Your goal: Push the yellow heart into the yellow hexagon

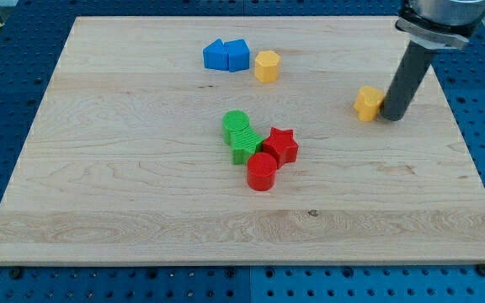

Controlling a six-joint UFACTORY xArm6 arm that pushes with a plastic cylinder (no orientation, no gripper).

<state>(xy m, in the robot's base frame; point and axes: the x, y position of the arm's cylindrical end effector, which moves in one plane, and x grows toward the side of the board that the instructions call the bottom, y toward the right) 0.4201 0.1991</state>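
The yellow heart (367,103) lies at the view's right on the wooden board (125,185). My tip (391,116) rests just to the heart's right, touching or nearly touching it. The yellow hexagon (266,66) stands toward the view's top centre, well to the left of the heart. The rod rises from the tip to the view's top right corner.
Two blue blocks (226,55) sit side by side just left of the hexagon. A cluster sits mid-board: a green cylinder (236,124), a second green block (246,145), a red star (280,145) and a red cylinder (261,172). A blue perforated table surrounds the board.
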